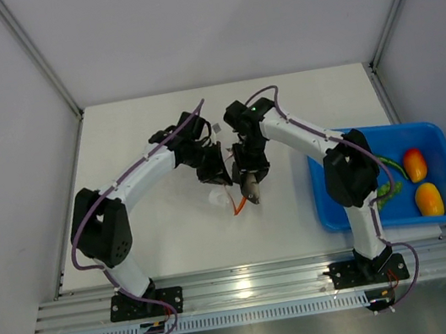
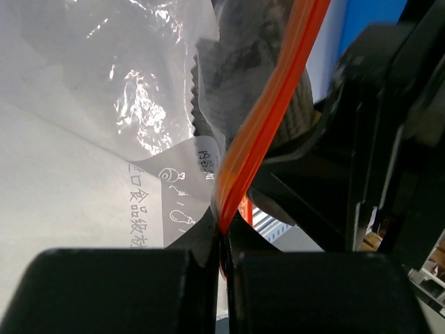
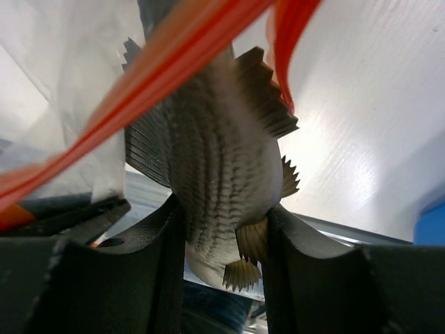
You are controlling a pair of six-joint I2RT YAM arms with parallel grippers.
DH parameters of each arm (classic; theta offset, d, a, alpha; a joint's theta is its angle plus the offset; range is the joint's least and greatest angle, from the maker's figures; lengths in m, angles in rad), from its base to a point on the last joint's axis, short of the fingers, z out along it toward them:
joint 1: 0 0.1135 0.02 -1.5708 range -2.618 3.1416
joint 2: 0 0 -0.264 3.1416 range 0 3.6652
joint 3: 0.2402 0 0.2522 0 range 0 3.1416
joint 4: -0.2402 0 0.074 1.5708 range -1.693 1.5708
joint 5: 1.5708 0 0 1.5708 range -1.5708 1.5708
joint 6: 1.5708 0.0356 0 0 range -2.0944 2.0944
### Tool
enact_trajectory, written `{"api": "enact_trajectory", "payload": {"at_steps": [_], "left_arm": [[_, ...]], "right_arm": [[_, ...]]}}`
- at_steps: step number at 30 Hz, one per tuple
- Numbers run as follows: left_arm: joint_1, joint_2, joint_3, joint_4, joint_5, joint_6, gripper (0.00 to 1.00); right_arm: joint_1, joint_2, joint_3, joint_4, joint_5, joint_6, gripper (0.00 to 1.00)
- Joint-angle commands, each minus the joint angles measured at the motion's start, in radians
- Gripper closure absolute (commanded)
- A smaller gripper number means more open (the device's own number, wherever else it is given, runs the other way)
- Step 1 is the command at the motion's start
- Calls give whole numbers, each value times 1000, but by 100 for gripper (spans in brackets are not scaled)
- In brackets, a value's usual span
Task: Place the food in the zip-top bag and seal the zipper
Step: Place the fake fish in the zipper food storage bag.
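My left gripper is shut on the orange-red zipper of the clear zip-top bag, holding the mouth edge up above the table. My right gripper is shut on a grey striped toy fish, with its tail at the bag's mouth between the two zipper strips. The fish shows through the plastic in the left wrist view. The bag hangs below the two grippers at the table's middle, a bit of zipper showing.
A blue tray stands at the right near edge, beside the right arm. It holds two yellow-orange fruits and green leafy pieces. Grey walls close in the white table on three sides.
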State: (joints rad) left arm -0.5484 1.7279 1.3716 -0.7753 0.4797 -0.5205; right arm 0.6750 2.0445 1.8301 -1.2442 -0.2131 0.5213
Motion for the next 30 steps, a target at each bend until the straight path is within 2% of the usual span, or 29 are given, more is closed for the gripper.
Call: {"api": "enact_trajectory", "payload": {"at_steps": [1,9,17,20,21,22,24,26,27,29,30], "left_arm": [[-10,-11,37,47,74,-24,99],[-10,-31,1,148,192,-84,99],[-12,-18,12,248,296,-171,99],[-10,-16,24,249,309,-179,99],[-8,-17,26,249,307,-179,99],[-7,-18,24,248,310,-182,99],[-4,-14,24,249,321,-185,99],[1,-11,27,249,329,-185,99],[2,-11,27,251,332,-185,99],[11,-10,27,249,338,-187,100],[16,-10,30,254,342,-188,99]], "right_arm": [[-47,-79,-17,69,-64,58,100],[-84,-89,-42,157,-175,144,100],[-94,-96,-37,180,-160,230,100],[-95,-109,-35,173,-131,227,89],[-94,-113,-35,172,-124,226,84],[-91,-122,-35,166,-111,220,74],[-91,-132,-35,161,-104,209,63],[-91,-142,-29,141,-91,191,57],[-89,-148,-29,135,-86,186,50],[-89,-171,-29,120,-63,174,44],[-89,-181,-29,117,-57,171,35]]}}
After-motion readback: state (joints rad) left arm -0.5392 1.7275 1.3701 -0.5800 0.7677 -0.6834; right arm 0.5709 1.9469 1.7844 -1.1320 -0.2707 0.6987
